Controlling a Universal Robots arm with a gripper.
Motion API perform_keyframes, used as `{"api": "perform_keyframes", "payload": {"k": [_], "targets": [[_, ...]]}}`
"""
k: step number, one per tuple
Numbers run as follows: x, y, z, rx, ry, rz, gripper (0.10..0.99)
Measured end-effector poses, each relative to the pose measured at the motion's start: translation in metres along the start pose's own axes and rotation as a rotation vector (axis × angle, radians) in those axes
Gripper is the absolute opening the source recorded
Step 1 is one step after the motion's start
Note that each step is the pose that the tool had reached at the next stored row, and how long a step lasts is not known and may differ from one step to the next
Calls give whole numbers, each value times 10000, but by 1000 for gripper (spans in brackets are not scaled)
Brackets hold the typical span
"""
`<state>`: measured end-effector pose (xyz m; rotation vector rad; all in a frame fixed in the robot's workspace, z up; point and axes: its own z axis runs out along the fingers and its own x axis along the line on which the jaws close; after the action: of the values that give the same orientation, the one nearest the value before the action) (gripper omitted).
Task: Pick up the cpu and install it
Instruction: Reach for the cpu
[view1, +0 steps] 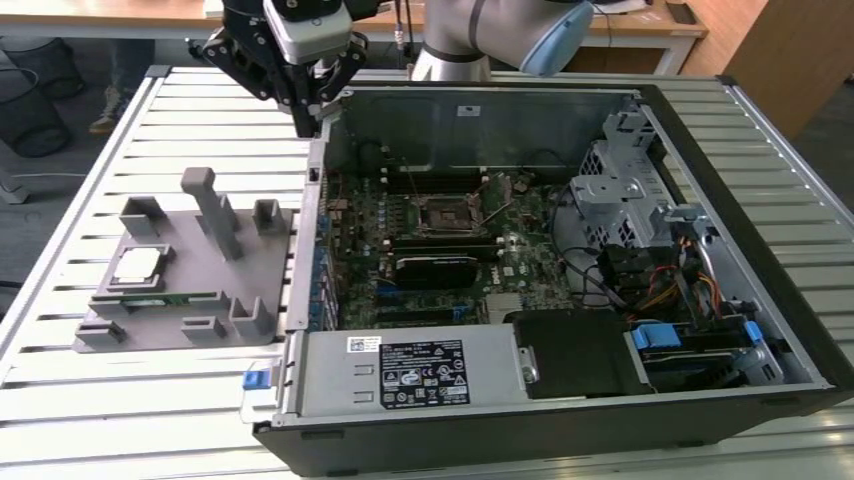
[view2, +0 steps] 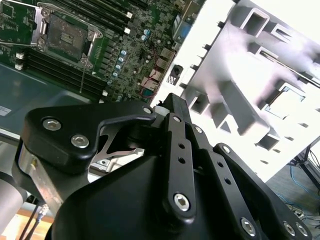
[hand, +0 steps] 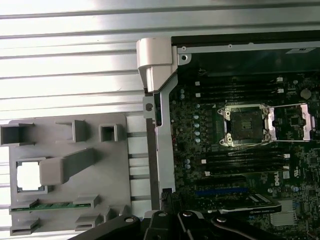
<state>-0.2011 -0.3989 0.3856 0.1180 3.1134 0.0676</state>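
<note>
Hovering at the exterior view's upper-left corner of the open black computer case (view1: 400, 455), black gripper (view1: 308, 122): fingers drawn together, nothing between them. Cpu (view1: 138, 265), small flat square chip, silver-white top, thin darker rim: lying flat in a recess of the grey plastic fixture plate (view1: 134, 335), just beside a green memory stick (view1: 160, 298), well apart from gripper. Black square socket (hand: 246, 125): metal bracket swung aside.
</note>
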Motion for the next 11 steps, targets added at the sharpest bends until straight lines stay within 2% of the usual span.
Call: {"api": "perform_keyframes", "payload": {"k": [11], "targets": [[55, -4, 6, 0, 0, 0, 106]]}}
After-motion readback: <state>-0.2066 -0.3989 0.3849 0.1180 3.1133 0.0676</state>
